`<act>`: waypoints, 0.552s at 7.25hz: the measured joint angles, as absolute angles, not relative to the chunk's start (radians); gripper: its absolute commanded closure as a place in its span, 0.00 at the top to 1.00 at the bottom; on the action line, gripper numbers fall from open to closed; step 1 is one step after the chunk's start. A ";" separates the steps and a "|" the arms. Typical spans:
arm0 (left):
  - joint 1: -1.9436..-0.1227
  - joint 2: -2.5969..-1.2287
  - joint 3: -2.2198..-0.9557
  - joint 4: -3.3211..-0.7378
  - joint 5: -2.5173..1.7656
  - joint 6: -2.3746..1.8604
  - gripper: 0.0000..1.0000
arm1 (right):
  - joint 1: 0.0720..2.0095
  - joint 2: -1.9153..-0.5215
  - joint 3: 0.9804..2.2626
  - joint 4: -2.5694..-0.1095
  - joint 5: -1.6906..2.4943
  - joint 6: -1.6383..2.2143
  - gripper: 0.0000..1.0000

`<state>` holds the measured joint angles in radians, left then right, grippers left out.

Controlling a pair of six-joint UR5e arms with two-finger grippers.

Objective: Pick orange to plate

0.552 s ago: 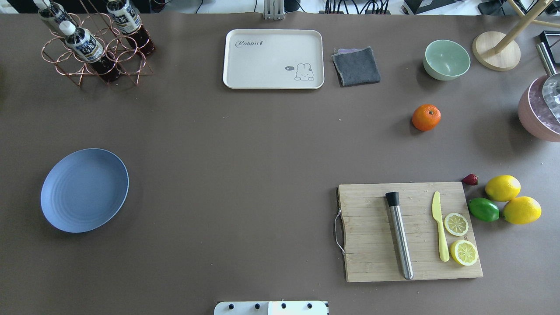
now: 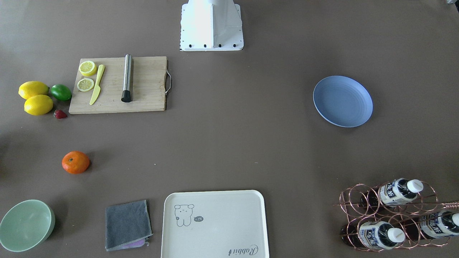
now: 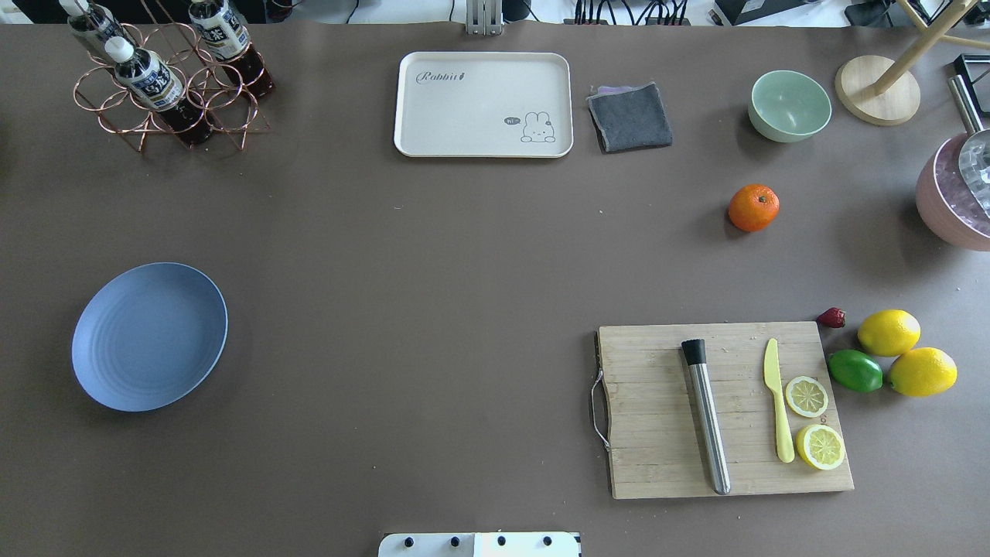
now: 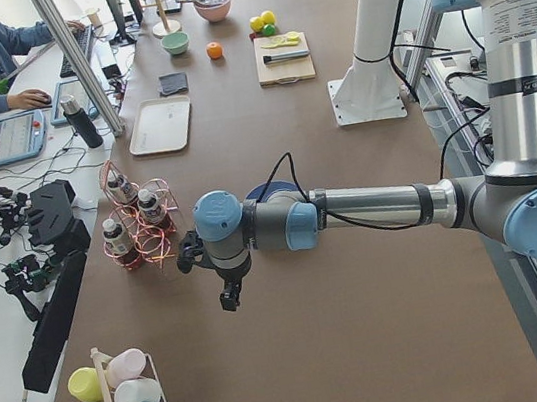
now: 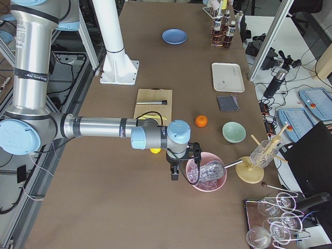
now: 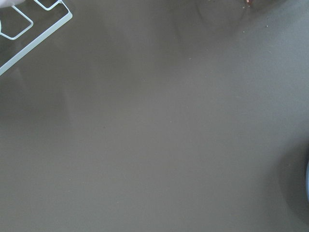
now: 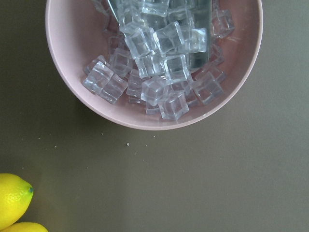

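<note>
The orange (image 3: 753, 207) lies alone on the brown table, right of centre, between the mint bowl and the cutting board; it also shows as the orange (image 2: 75, 162). The blue-lavender plate (image 3: 149, 336) sits far off on the left side with nothing on it. Neither gripper shows in the overhead or front views. In the side views the left gripper (image 4: 230, 298) hangs beyond the plate near the bottle rack, and the right gripper (image 5: 175, 174) hangs beside the pink ice bowl. I cannot tell whether either is open or shut.
A wooden cutting board (image 3: 727, 410) with a muddler, a knife and lemon slices lies at the front right. Beside it are two lemons (image 3: 889, 333) and a lime (image 3: 855, 370). At the back stand a mint bowl (image 3: 789, 105), a grey cloth (image 3: 629, 117), a cream tray (image 3: 483, 104) and a bottle rack (image 3: 162, 77). The pink ice bowl (image 7: 154, 63) is at the right edge.
</note>
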<state>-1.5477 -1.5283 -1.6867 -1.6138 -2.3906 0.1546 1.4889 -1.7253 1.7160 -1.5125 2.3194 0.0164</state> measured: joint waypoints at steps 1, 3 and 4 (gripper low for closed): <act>-1.548 -1.535 -1.686 -1.614 -2.393 0.154 0.98 | 1.488 -1.724 1.716 -1.513 2.319 0.016 1.00; -1.547 -1.565 -1.686 -1.613 -2.403 0.150 0.98 | 1.487 -1.721 1.716 -1.513 2.319 0.017 1.00; -1.547 -1.574 -1.689 -1.618 -2.405 0.150 0.98 | 1.487 -1.719 1.715 -1.513 2.319 0.017 1.00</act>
